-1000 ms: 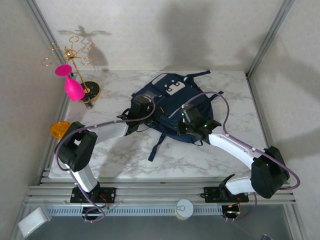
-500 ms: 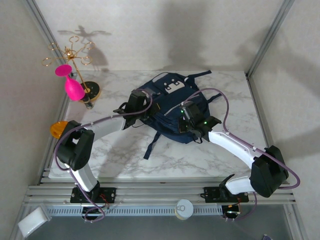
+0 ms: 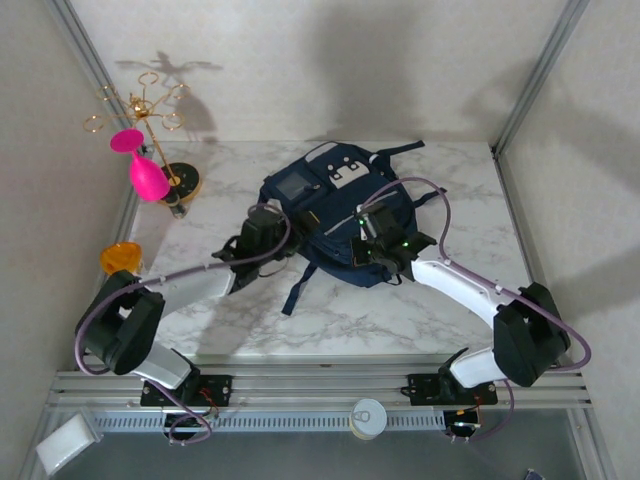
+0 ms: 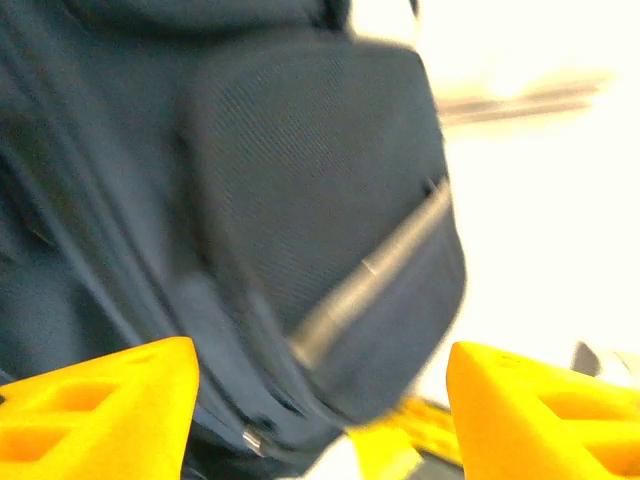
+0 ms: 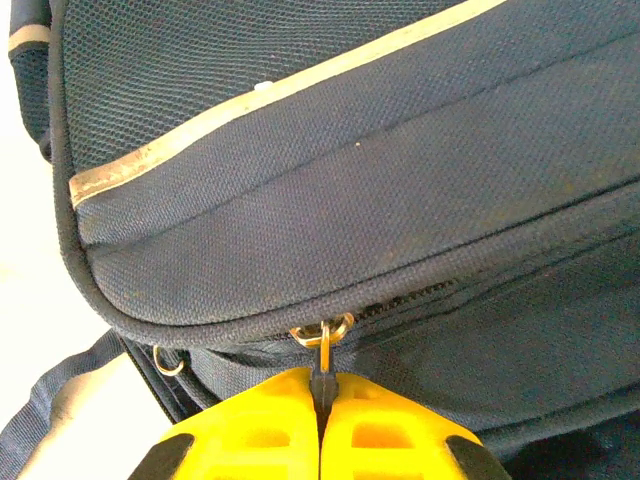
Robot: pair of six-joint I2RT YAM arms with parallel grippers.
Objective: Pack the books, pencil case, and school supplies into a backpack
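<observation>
The backpack [image 5: 350, 200] is navy woven cloth with a coarse visible weave, matt. Its light stripe [image 5: 250, 105] is a smoother band, faintly sheened and scuffed. The zip pull [image 5: 324, 352] is bright, glossy metal. The right gripper [image 5: 322, 392] has smooth, satin yellow plastic fingers [image 5: 260, 440]. The table [image 3: 400, 320] is marble-patterned, smooth and low in gloss. The left wrist view is blurred; the cloth there appears equally matt.

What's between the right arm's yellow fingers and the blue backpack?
A zipper pull of the backpack: a thin dark tab. The right gripper has its fingers shut on it, in the right wrist view.
</observation>
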